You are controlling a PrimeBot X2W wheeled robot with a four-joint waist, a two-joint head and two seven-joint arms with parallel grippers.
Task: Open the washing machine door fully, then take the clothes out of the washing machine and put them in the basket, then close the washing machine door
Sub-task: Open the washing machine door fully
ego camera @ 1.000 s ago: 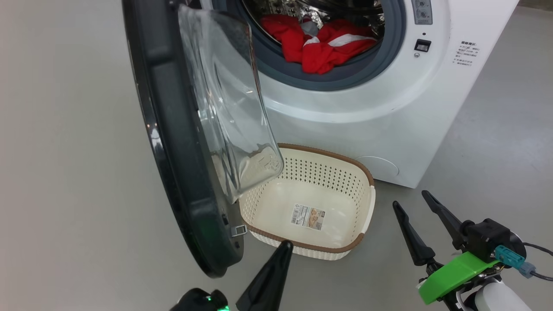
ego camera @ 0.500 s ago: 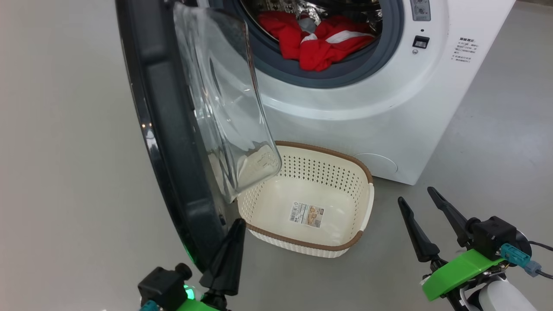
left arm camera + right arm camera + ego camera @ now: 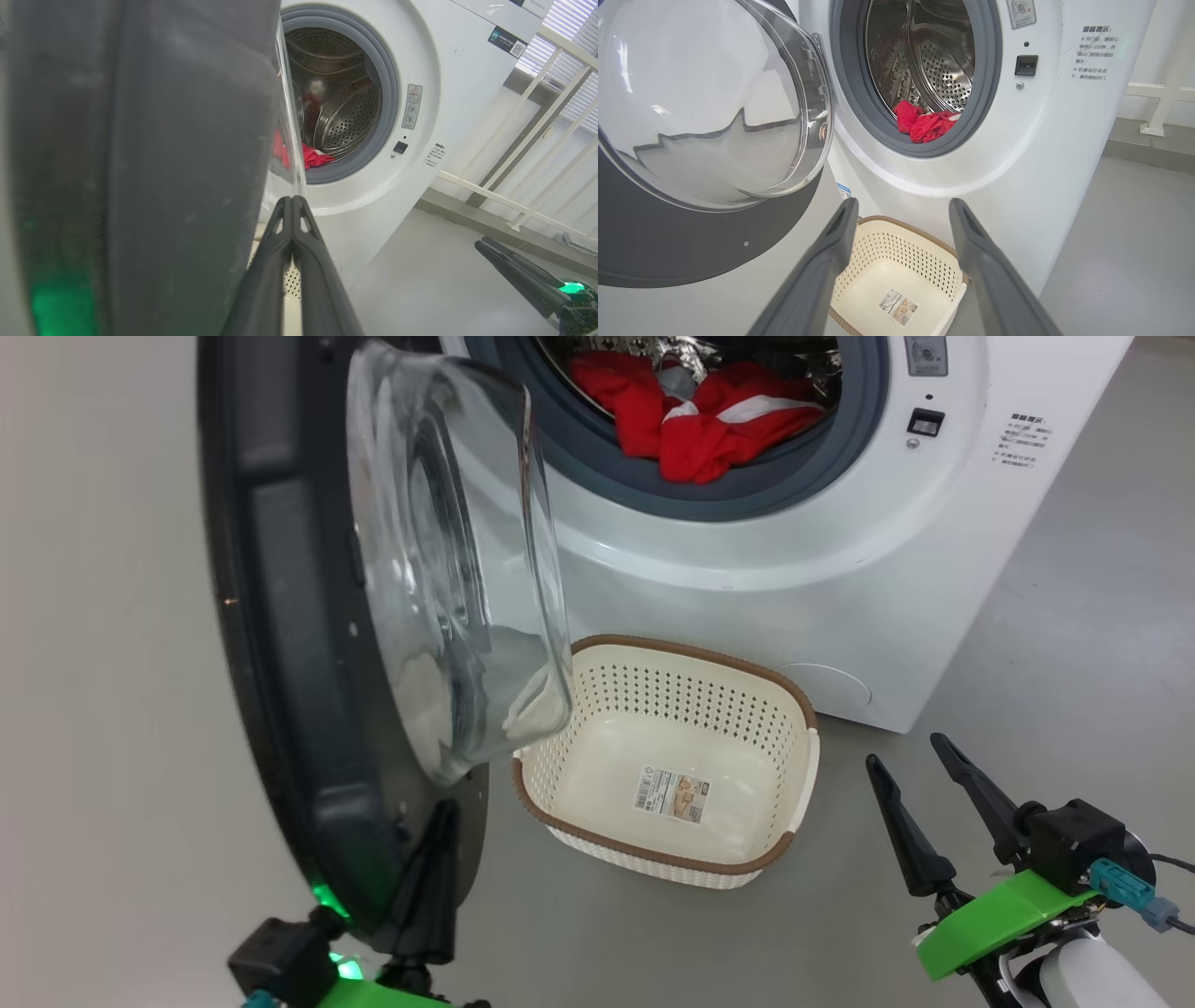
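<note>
Head view shows you the left gripper [image 3: 441, 831], fingers together, at the lower edge of the open round glossy black door [image 3: 271, 616]. Your right gripper [image 3: 906, 751] hangs spread beside the cream perforated basket [image 3: 691, 695]; red clothes [image 3: 709, 429] lie in the white washing machine [image 3: 794, 597].

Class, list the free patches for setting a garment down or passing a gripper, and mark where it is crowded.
Free: the basket's inside, bare but for a label; the floor between basket and right gripper; the drum mouth above the clothes. Crowded: the basket's left side, where the door hangs close and the shut left gripper sits by its lower edge.
</note>
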